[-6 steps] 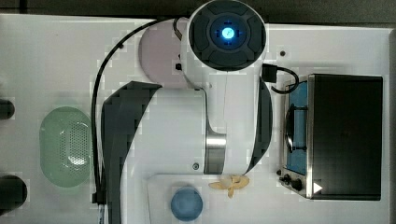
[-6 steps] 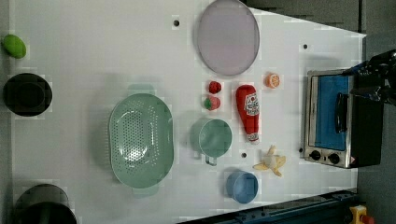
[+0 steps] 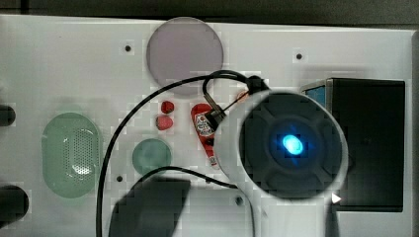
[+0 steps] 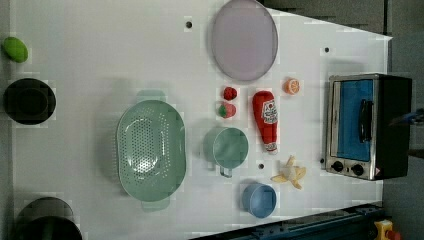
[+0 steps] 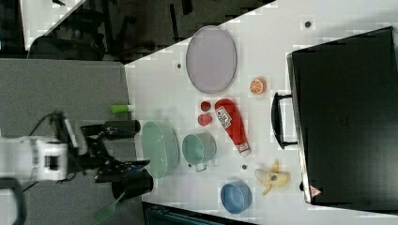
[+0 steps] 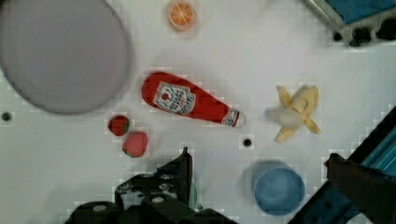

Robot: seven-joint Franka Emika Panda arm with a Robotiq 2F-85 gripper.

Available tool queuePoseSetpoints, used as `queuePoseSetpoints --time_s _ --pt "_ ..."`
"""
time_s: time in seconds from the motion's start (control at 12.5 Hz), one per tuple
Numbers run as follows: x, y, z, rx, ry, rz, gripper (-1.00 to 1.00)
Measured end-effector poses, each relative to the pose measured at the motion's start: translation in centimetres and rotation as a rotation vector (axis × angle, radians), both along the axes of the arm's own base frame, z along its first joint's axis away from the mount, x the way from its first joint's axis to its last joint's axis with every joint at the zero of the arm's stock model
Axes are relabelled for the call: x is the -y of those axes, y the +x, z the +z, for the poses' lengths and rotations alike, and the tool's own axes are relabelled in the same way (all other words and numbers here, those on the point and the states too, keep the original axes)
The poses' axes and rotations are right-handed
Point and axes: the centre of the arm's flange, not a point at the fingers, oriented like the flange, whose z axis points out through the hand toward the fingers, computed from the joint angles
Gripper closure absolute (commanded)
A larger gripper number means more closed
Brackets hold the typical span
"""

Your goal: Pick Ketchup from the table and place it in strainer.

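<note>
Red ketchup [image 4: 265,120] lies flat on our white table [image 4: 100,50], and we hold nothing.

Our gripper [image 6: 261,182] hangs above the table with its black fingers [image 6: 180,175] spread wide, touching nothing. We see the ketchup bottle is smooth, with a white label and a white cap. It lies between two little strawberries [image 4: 227,102] and a silver toaster oven [image 4: 367,125]. The mint strainer [image 4: 150,150] is a big oval basket full of tiny holes, past a round green cup [image 4: 229,147].

Robot lab — white bolt-holed table [image 4: 100,50]
</note>
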Motion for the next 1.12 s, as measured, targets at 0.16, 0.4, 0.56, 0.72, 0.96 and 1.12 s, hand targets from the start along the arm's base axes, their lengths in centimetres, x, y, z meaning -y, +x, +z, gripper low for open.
queuePoseSetpoints --time_s 0.16,0.4,0.56,0.72,0.96,1.12 --pt "0.9 0.2 0.9 0.059 -0.003 0.022 -1.00" --pt "0.6 2.1 -3.1 0.064 0.000 0.164 -1.00" --pt "-0.5 3.3 -8.1 0.010 0.008 0.324 -1.00" --pt "-1.7 3.6 -13.2 -0.033 0.032 0.499 -1.00" --pt "-3.3 2.4 -19.8 -0.058 0.058 0.768 -1.00" --pt "-3.4 2.2 -22.7 -0.037 0.072 0.886 -1.00"
